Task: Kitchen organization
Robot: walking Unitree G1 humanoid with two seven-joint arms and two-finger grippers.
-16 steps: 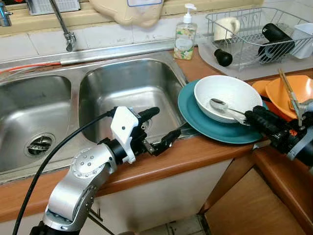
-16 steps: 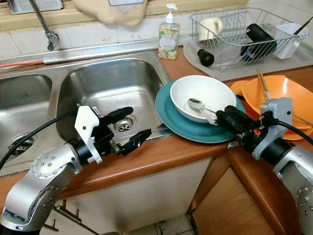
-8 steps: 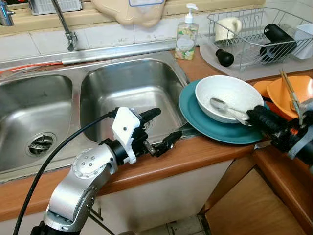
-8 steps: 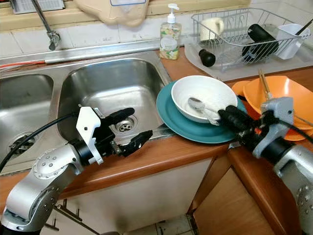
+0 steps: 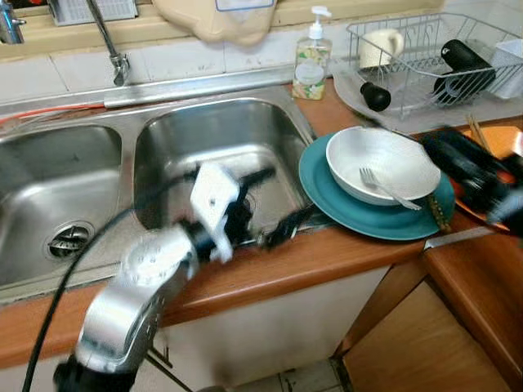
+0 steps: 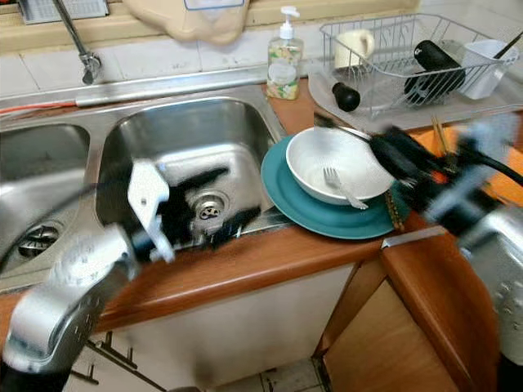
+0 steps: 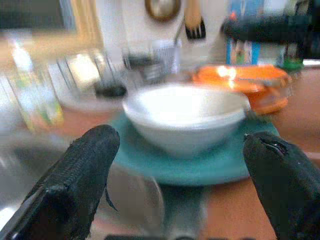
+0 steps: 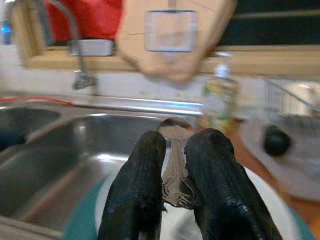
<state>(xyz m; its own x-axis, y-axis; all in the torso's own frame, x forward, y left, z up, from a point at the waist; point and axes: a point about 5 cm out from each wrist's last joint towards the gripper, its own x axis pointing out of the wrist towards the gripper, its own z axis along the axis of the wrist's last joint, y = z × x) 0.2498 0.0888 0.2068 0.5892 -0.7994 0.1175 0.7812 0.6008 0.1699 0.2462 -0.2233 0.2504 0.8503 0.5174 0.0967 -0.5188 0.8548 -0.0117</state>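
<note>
Left eye view: fork (image 5: 389,189) lies in white bowl (image 5: 381,163).

The right sink basin (image 6: 192,147) lies open, a free pocket at nine o'clock from the white bowl (image 6: 339,163). At three o'clock from the bowl, orange dishes (image 5: 498,143) crowd the counter. At twelve o'clock the soap bottle (image 6: 283,55) and dish rack (image 6: 409,61) block the back. The bare counter edge (image 6: 270,265) at six o'clock gives passage.
</note>
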